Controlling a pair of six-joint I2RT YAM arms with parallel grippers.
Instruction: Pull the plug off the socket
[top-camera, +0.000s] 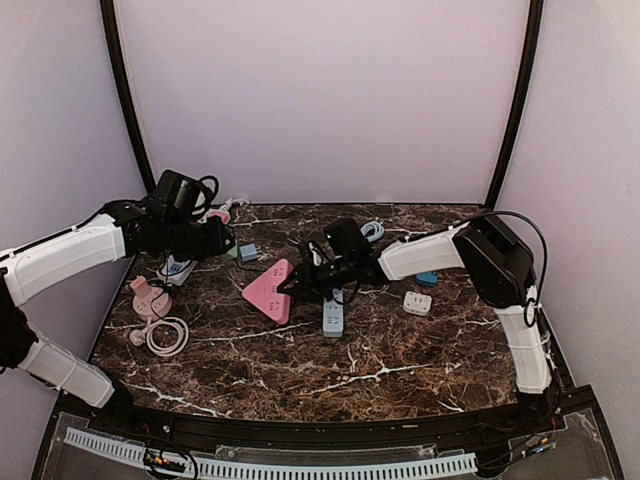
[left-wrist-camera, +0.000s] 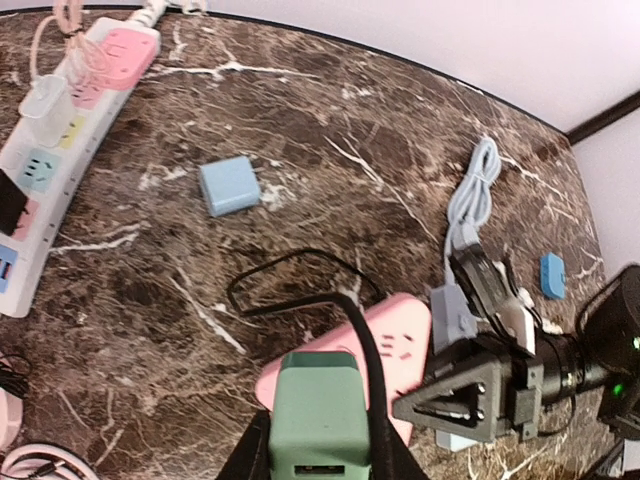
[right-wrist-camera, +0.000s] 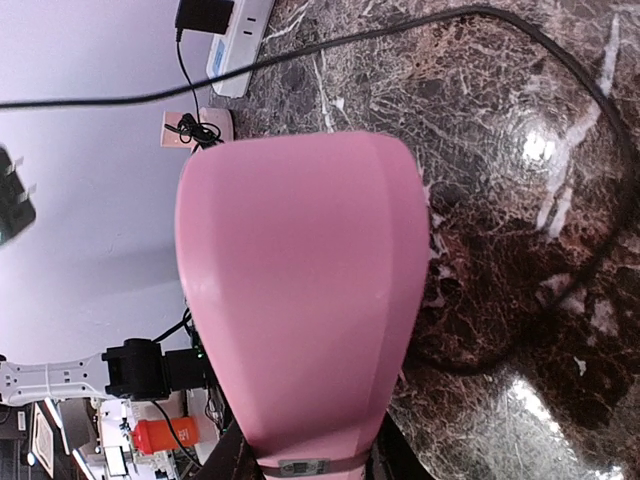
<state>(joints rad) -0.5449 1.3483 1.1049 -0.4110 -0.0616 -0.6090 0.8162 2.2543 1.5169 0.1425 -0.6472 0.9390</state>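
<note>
While the right gripper (top-camera: 298, 286) clamps the pink socket (top-camera: 268, 290) near the middle of the table (top-camera: 400, 350), its length pointing toward nine o'clock in the top view, the left gripper (top-camera: 228, 248) is clenched on the smaller green plug (left-wrist-camera: 320, 420). That plug lies at ten o'clock from the socket, seemingly already clear of it, so any further pull would run toward ten o'clock.

The pink socket block (top-camera: 270, 290), rounded and triangular, lies tilted near the centre of the surface (top-camera: 300, 350), holed face upward. The boxy green plug (left-wrist-camera: 320, 420) sits just left of it, apparently unplugged.
</note>
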